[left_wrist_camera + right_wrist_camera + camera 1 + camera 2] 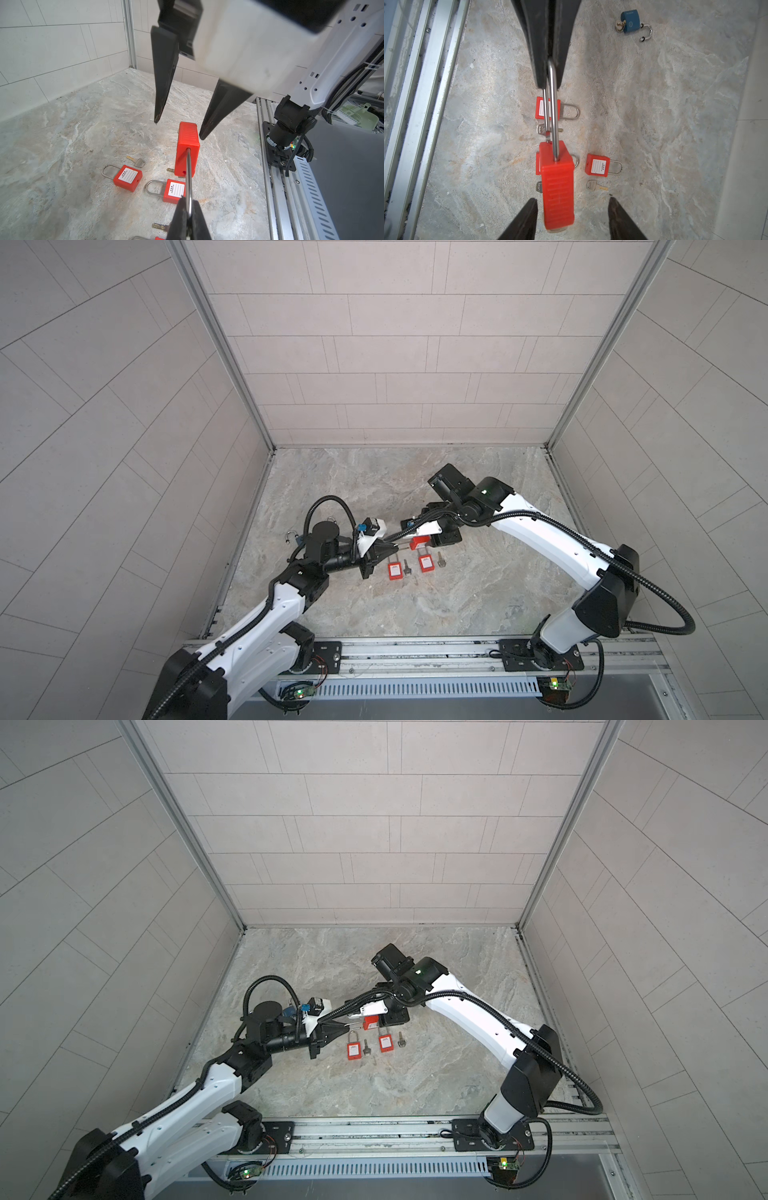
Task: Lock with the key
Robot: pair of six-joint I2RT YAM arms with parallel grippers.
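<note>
A red padlock (417, 543) (370, 1022) hangs above the floor. My left gripper (188, 204) is shut on its steel shackle (188, 176). One shackle leg sits in the body and the other is out of its hole. My right gripper (572, 199) is open, with a finger on each side of the far end of the lock body (557, 187), not touching it. A bit of pale metal (555, 228) shows at that end; I cannot tell whether it is a key. Loose keys (596, 185) (542, 128) lie on the floor below.
Red padlocks (394, 571) (426, 563) lie shut on the marble floor with keys (407, 570) (441, 561) beside them. A blue padlock (630, 21) with its shackle open lies near the left wall. An aluminium rail (415, 649) runs along the front edge.
</note>
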